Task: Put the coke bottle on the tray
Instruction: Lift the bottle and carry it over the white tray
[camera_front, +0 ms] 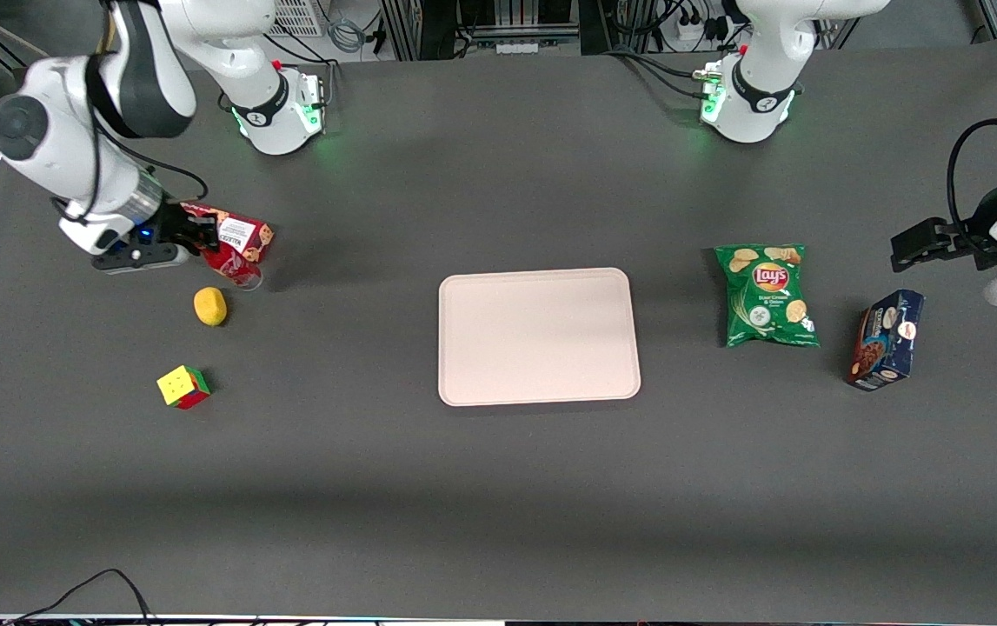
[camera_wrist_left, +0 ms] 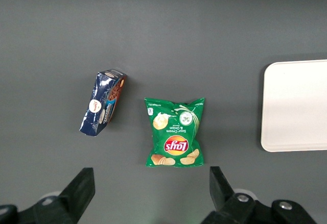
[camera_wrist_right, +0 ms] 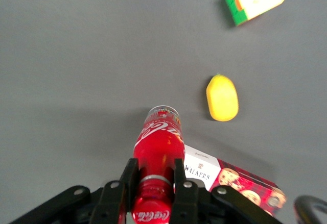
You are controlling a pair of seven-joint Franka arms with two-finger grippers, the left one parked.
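Note:
The coke bottle (camera_front: pixel 240 271), small and red with white script, hangs from my gripper at the working arm's end of the table, its clear base lifted off the tabletop. My gripper (camera_front: pixel 202 236) is shut on the coke bottle: in the right wrist view its black fingers (camera_wrist_right: pixel 129 175) press both sides of the neck just below the cap, and the coke bottle's body (camera_wrist_right: pixel 157 147) reaches out past the gripper (camera_wrist_right: pixel 154 169). The pale pinkish-beige tray (camera_front: pixel 538 336) lies flat in the middle of the table with nothing on it, well apart from the bottle, toward the parked arm.
A red cookie box (camera_front: pixel 242 235) lies right beside the bottle. A yellow lemon (camera_front: pixel 209 306) and a colour cube (camera_front: pixel 182 386) sit nearer the front camera. A green Lay's bag (camera_front: pixel 767 294) and a blue box (camera_front: pixel 886 339) lie toward the parked arm's end.

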